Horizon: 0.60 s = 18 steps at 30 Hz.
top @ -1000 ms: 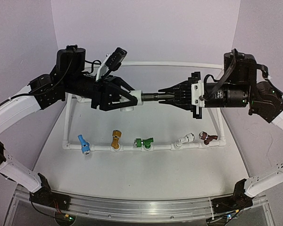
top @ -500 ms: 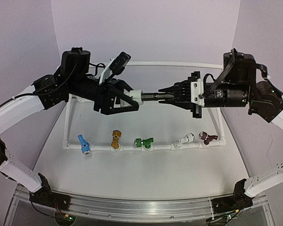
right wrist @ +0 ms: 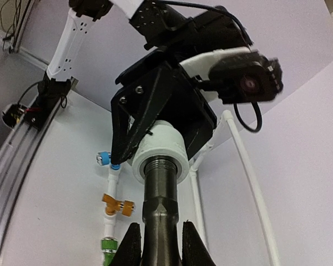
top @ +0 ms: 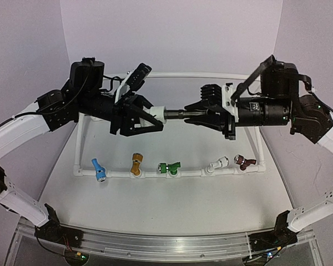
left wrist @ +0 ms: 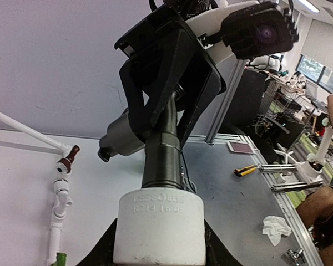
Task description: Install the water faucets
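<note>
Grey faucet (top: 175,114) held midair: left hand (top: 159,115) clamps its white fitting (left wrist: 158,224), right hand (top: 190,114) its body.

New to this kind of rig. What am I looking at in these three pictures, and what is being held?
It is a robot with two arms fixed at the near edge of a table. The wide picture looks down from above and behind the arms. The other two come from a camera on each wrist, looking along that arm's own jaws. On the table stands a white pipe frame with five small faucets along its front pipe: blue, gold, green, white and maroon. In the air above it, the arms hold a sixth between them, a dark grey faucet. The left arm has its jaws shut on the white fitting, and the right arm has its jaws shut on the metal body.
</note>
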Each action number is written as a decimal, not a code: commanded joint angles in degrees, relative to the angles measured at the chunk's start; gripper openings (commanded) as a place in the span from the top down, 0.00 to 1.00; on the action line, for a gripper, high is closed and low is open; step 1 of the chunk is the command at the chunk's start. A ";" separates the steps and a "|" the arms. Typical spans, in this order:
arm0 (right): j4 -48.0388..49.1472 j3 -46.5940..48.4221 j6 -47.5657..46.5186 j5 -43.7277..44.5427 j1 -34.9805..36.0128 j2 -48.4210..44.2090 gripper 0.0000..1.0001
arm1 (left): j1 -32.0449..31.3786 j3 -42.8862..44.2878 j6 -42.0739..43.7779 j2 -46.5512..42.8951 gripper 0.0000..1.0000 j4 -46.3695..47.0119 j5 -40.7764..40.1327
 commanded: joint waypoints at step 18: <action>2.86 7.84 58.99 -32.60 -10.45 9.75 0.63 | -3.30 -9.18 20.70 -12.28 1.00 7.73 -31.39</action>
